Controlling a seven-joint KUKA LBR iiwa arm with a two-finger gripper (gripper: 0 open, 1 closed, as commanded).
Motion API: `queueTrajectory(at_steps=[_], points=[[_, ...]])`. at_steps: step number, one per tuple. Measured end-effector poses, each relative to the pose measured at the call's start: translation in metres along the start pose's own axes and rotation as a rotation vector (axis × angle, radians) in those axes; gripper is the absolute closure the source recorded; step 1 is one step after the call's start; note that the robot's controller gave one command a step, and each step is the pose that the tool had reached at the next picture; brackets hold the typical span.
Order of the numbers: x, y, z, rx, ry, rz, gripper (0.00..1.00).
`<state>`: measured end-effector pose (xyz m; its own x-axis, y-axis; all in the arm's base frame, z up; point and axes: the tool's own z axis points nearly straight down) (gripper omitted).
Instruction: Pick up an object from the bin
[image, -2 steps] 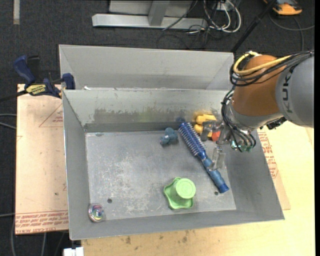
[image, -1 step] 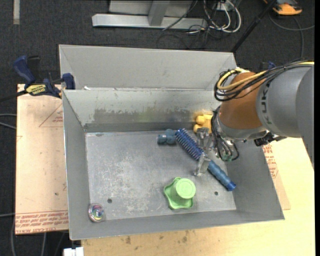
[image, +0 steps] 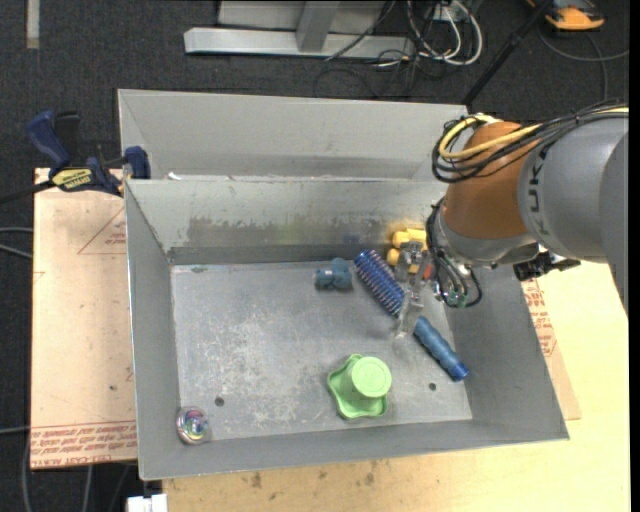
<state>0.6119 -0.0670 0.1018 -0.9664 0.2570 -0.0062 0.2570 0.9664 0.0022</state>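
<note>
Grey bin (image: 250, 340), center right: gripper (image: 405, 318) low between ribbed blue comb (image: 380, 280) and blue cylinder (image: 440, 348), probably lining up grasp; spread or pinched, cannot tell.

The arm link (image: 590, 190) is a thick, rounded casting finished in silver-grey, with a smooth surface. Dark block lettering (image: 531, 188) runs along its end; only part of the marking is readable. An orange cover (image: 485, 200), dome-shaped and glossy, encloses the wrist next to the link. A bundle of yellow and black cables (image: 468, 138) loops over the top of the cover. A black fitting (image: 540, 265) sits under the link where it joins the cover. Thin coloured wires (image: 456, 290) hang in a small loop below the cover. The gripper (image: 405, 322) is slim, pale and metallic.
</note>
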Motion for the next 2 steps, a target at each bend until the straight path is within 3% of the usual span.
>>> queueTrajectory(at_steps=[1, 2], points=[[-0.001, -0.006, 0.001, 0.001, 0.002, 0.229, 0.00], [0.007, -0.021, 0.033, 0.003, 0.006, 0.403, 0.00]])
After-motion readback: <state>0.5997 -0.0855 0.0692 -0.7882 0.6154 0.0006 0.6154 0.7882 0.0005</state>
